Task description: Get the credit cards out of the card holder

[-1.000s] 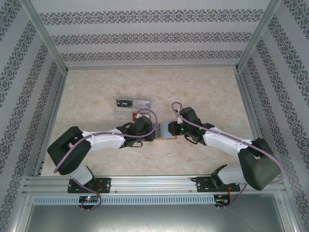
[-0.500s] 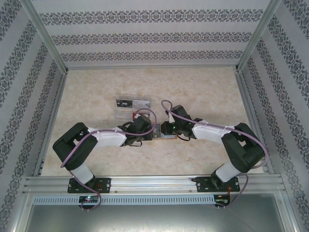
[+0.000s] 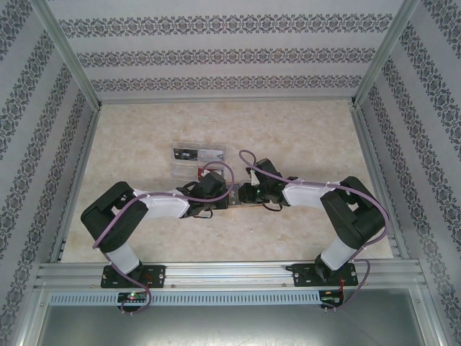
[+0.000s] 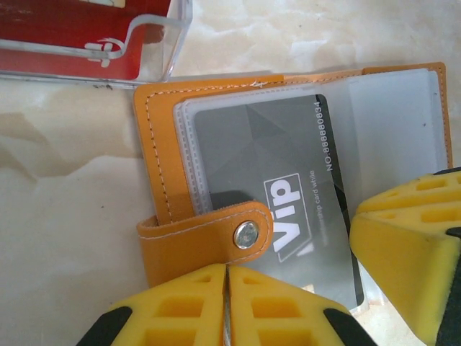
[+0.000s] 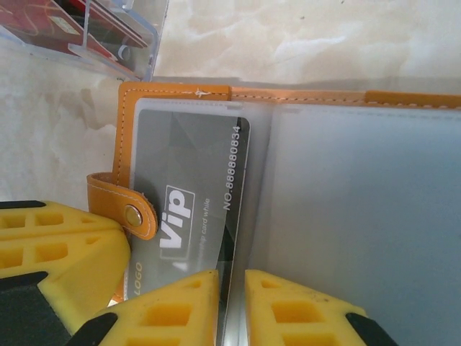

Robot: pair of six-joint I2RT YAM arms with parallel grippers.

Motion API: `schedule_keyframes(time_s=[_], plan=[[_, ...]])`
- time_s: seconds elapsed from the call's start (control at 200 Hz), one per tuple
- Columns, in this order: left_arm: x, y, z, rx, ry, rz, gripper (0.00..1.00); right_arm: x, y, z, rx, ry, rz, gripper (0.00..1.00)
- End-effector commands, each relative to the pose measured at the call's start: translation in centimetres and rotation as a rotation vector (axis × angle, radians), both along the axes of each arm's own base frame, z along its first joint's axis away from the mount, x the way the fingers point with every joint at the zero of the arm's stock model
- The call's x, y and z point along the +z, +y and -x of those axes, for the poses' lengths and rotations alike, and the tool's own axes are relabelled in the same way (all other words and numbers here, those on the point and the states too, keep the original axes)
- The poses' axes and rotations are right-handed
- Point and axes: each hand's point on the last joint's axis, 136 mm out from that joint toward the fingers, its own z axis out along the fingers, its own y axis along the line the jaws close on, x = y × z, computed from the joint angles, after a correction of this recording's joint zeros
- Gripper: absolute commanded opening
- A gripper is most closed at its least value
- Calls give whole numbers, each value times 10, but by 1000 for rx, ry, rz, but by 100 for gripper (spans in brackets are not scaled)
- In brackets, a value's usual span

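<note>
The orange-tan card holder [image 4: 162, 144] lies open on the marble table, its snap strap [image 4: 216, 231] folded across the left page. A grey VIP credit card [image 4: 266, 151] sits in the clear sleeve there. My left gripper [image 4: 227, 270] is nearly shut, its yellow tips almost together right below the strap. My right gripper [image 5: 232, 277] stands over the holder's [image 5: 173, 92] middle fold, jaws a narrow gap apart, with the card's [image 5: 180, 166] right edge showing in that gap. From above, the left gripper [image 3: 229, 196] and right gripper [image 3: 251, 193] meet over the holder [image 3: 239, 194].
A clear plastic box [image 3: 198, 160] with red cards in it stands just behind the holder, close to both wrists [image 4: 86, 43]. Aluminium frame rails and patterned walls close in the table on three sides. Bare table lies toward the back and right.
The right arm has swung left and folded, bringing its gripper from the holder's right side to over its middle. Its jaws are still slightly parted. The left arm has barely moved.
</note>
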Motion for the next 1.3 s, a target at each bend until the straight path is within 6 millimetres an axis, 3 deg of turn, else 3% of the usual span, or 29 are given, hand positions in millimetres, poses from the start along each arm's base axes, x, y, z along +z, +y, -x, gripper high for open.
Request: schedule_keyframes(time_s=[0.0, 0.235, 0.33, 0.38, 0.909, 1.059, 1.179, 1.299], plan=[[-3, 0, -1, 12, 8, 24, 11, 0, 4, -5, -11, 15, -28, 19], [-3, -2, -1, 7, 11, 25, 10, 2, 9, -4, -8, 26, -61, 17], [-2, -2, -1, 7, 11, 24, 10, 2, 9, -3, -4, 32, -68, 11], [-3, -2, -1, 9, 13, 21, 10, 3, 10, -2, 0, 31, -80, 0], [-3, 5, -1, 25, 11, -5, 9, 17, -23, -5, -67, -6, -88, 0], [-3, 4, -1, 20, 13, -8, 7, 15, -22, -4, -54, -2, -95, 0], [-3, 3, -1, 18, 16, -9, 2, 13, -18, -5, -35, 9, -104, 21], [-5, 2, -1, 17, 22, -12, 0, 10, -14, -9, -24, 9, -101, 24]])
